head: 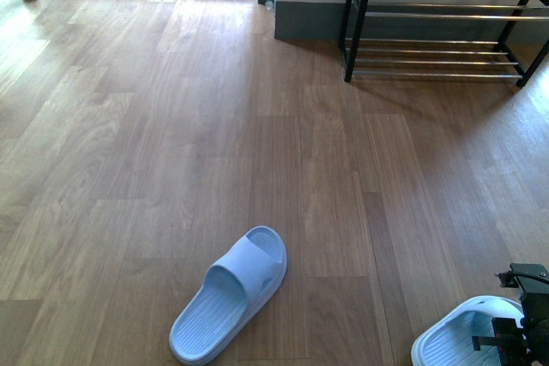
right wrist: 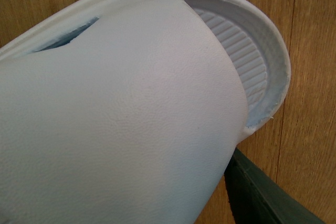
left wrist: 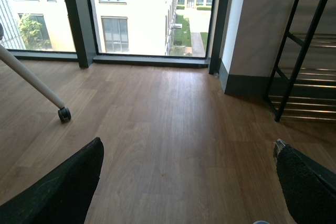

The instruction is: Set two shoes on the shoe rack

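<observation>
Two pale-blue slides show in the front view. One slide (head: 230,292) lies free on the wood floor near the bottom middle. The other slide (head: 459,337) is at the bottom right corner, with my right gripper (head: 520,325) closing on it. In the right wrist view that slide (right wrist: 131,114) fills the picture, one dark finger (right wrist: 257,192) beside its strap. The shoe rack (head: 442,23), black frame with chrome rods, stands at the far right against the wall and its shelves are bare; the shoe rack (left wrist: 304,66) also shows in the left wrist view. My left gripper (left wrist: 189,182) hangs open above bare floor.
A grey wall base (head: 309,19) runs beside the rack. Large windows (left wrist: 142,14) line the far side of the room. A white leg with a caster wheel (left wrist: 64,114) stands on the floor in the left wrist view.
</observation>
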You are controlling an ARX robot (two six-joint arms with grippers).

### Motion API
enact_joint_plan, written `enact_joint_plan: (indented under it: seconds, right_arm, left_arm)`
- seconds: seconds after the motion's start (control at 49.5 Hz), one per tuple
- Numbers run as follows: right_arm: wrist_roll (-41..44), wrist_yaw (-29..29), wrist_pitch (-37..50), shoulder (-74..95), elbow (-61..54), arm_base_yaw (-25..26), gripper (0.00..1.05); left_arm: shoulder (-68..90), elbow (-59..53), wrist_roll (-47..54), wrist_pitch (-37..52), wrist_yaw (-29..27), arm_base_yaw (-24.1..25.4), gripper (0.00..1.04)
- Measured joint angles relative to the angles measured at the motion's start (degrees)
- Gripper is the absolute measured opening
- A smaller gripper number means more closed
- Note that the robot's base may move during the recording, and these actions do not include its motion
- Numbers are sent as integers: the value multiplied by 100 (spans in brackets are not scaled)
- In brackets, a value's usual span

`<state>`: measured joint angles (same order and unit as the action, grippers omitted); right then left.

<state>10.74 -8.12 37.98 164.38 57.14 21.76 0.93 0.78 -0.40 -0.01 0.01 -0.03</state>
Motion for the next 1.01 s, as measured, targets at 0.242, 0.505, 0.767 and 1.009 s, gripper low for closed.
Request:
enact_joint_plan:
  seconds: [0.242, 0.505, 0.767, 1.009]
  right_arm:
    - [238, 356, 953, -94, -210, -195, 6]
    - [-256, 846, 2194, -402, -640, -1274, 2]
    - [-297, 654, 2347, -2874, -2020, -2013, 2]
    - [173, 789, 367, -6470, -3215, -2319, 2]
  left_arm:
    - [0, 0, 0, 0, 0, 0, 95]
    - [0, 0, 0, 0, -2, 0, 95]
    - [0, 0, -2, 0, 0, 0, 95]
    - [0, 0, 0, 0, 0, 0, 95]
